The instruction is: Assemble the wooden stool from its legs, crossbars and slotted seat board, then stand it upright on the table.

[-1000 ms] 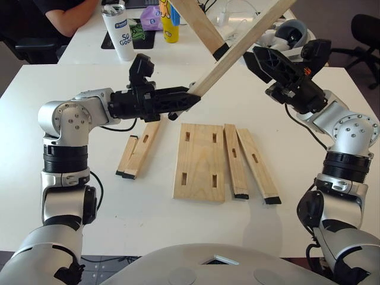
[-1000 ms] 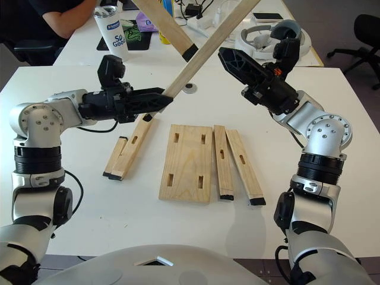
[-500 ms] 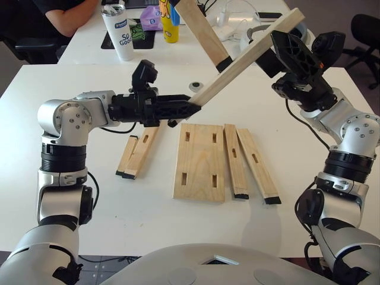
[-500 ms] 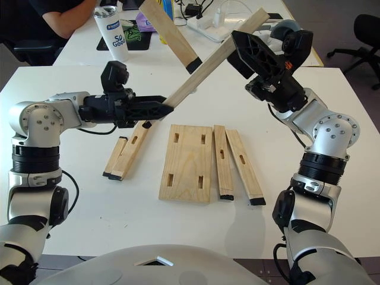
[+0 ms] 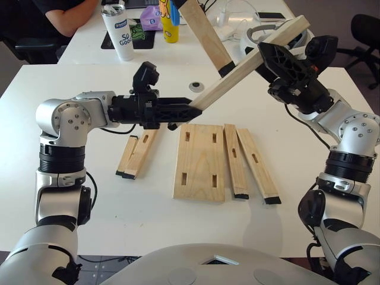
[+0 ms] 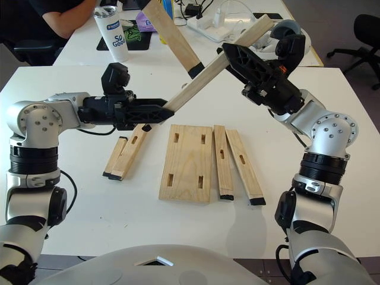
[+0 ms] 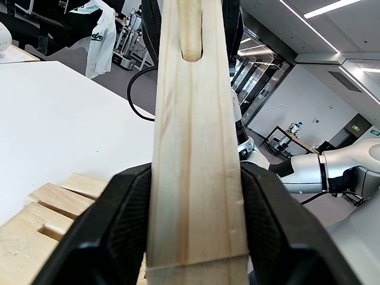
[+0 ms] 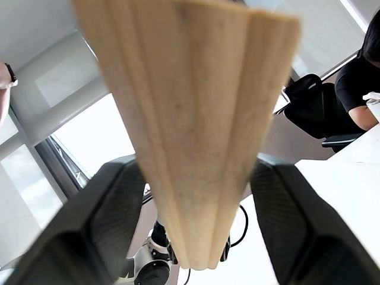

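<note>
Two end effectors gripped one long leg (image 5: 249, 64), which slanted in the air above the far side of the seat board (image 5: 199, 161). The left end effector (image 5: 189, 109) was clamped on the leg's lower end, just above the board's far left corner. The right end effector (image 5: 270, 53) was closed around the leg near its upper end, up beyond the board's far right corner. A black-tipped bar (image 5: 205, 29) met the leg partway along and rose up and to the left; whether the two were joined could not be told. The seat board lay flat on the worktop (image 5: 148, 208) with four slots showing. Two slotted bars (image 5: 236, 163) (image 5: 257, 165) lay side by side just beside its right edge. Two shorter bars (image 5: 127, 157) (image 5: 142, 153) lay near its left edge, their far ends beneath the left end effector.
</note>
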`<act>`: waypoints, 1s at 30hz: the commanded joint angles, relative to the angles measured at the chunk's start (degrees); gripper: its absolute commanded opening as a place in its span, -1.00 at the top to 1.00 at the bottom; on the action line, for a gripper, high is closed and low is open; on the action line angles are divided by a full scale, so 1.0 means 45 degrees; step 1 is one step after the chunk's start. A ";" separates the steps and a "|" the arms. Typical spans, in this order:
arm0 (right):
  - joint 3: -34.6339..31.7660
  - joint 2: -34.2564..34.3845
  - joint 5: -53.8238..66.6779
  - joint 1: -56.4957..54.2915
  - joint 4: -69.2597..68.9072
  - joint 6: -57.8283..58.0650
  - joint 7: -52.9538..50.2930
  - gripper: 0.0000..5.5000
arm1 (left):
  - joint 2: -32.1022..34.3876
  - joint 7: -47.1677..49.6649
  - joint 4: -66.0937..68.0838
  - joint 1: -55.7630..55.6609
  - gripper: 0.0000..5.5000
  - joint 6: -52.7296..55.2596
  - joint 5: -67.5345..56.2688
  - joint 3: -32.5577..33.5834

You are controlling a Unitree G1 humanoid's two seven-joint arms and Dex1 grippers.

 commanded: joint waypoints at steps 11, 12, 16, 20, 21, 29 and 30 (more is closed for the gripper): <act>-0.0083 -0.0264 -0.0229 0.0270 -0.0271 -0.0144 0.0521 0.25 | 0.0244 0.0002 -0.0394 0.0492 0.24 -0.1199 0.0880 -0.0484; -0.0139 -0.0173 -0.0277 0.0313 -0.0292 -0.0335 0.0484 0.25 | 0.0156 0.0179 -0.0336 0.0538 0.11 -0.1263 0.0876 -0.0355; -0.0323 0.0185 -0.0489 0.0546 -0.0366 -0.1053 0.0125 0.25 | -0.0394 0.1365 -0.0426 0.1041 -0.08 -0.0914 0.0308 0.0484; -0.0126 0.0068 -0.1041 0.0973 -0.0561 -0.1454 0.0146 0.25 | -0.0994 0.3007 -0.1693 0.2695 -0.25 -0.0871 -0.0290 0.1602; -0.0062 -0.0115 -0.1216 0.1108 -0.0609 -0.1506 0.0263 0.25 | -0.1033 0.3451 -0.1986 0.3097 -0.25 -0.0766 -0.0598 0.2133; -0.0872 -0.0964 -0.2595 0.1285 0.0637 -0.2834 0.0229 0.25 | -0.0797 0.5180 -0.4574 0.6158 -0.25 -0.0956 -0.1707 0.3922; -0.1124 -0.0939 -0.2568 0.1164 0.0889 -0.2984 0.0054 0.25 | -0.0542 0.4983 -0.5247 0.6739 -0.25 -0.1574 -0.0867 0.3173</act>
